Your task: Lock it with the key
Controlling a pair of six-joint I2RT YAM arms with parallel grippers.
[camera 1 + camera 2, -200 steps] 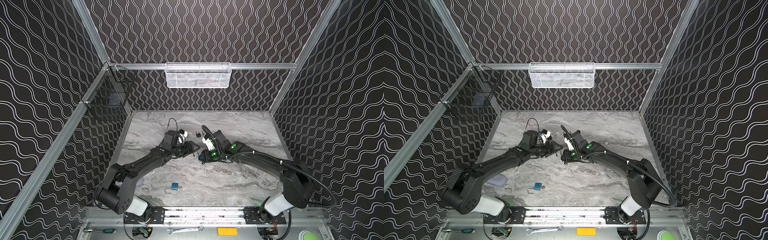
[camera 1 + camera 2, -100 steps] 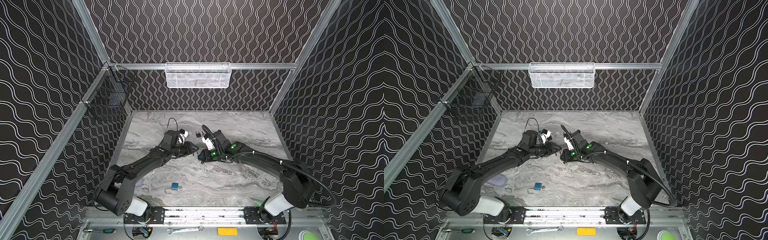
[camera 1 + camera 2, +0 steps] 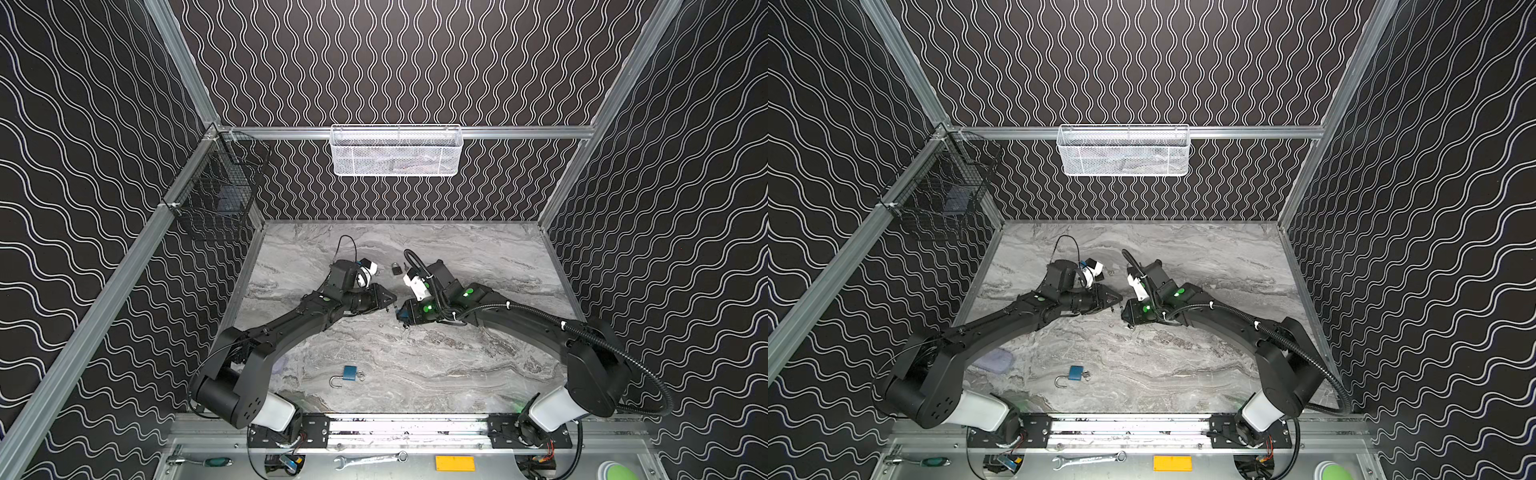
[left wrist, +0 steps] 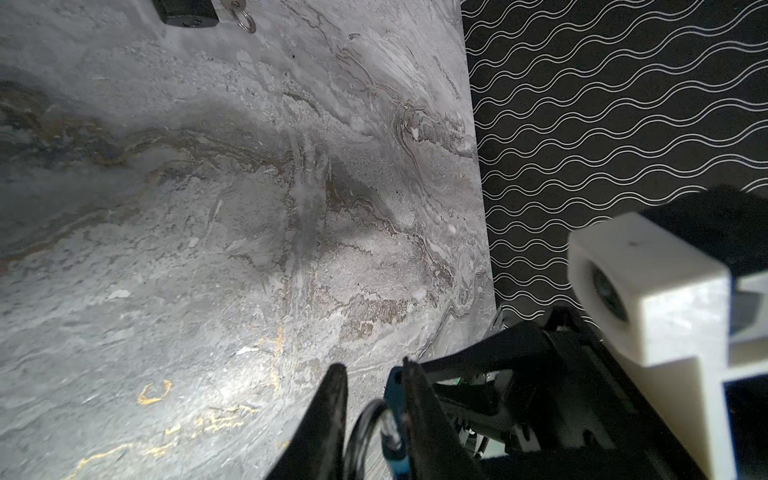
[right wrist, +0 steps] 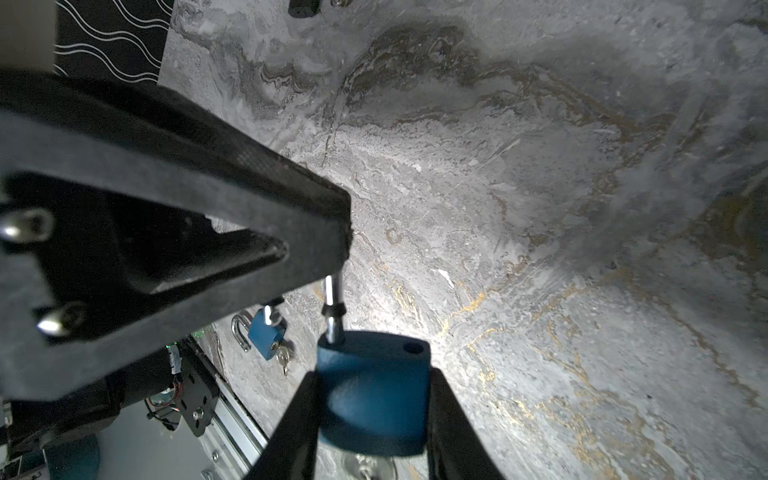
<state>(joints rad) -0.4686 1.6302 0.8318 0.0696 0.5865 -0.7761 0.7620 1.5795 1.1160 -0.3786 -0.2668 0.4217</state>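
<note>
Marble tabletop; blue padlock, shackle open

The worktop is finished as grey veined stone, matt and grainy. The padlock is coated in smooth dull blue; its shackle is polished metal. The fingers of the right claw are moulded in coarse matt black.

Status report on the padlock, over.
Right gripper clamps blue padlock body, shackle open. Left gripper jaws around shackle, grip unconfirmed. Spare padlock lies apart; nothing blocking.
</note>
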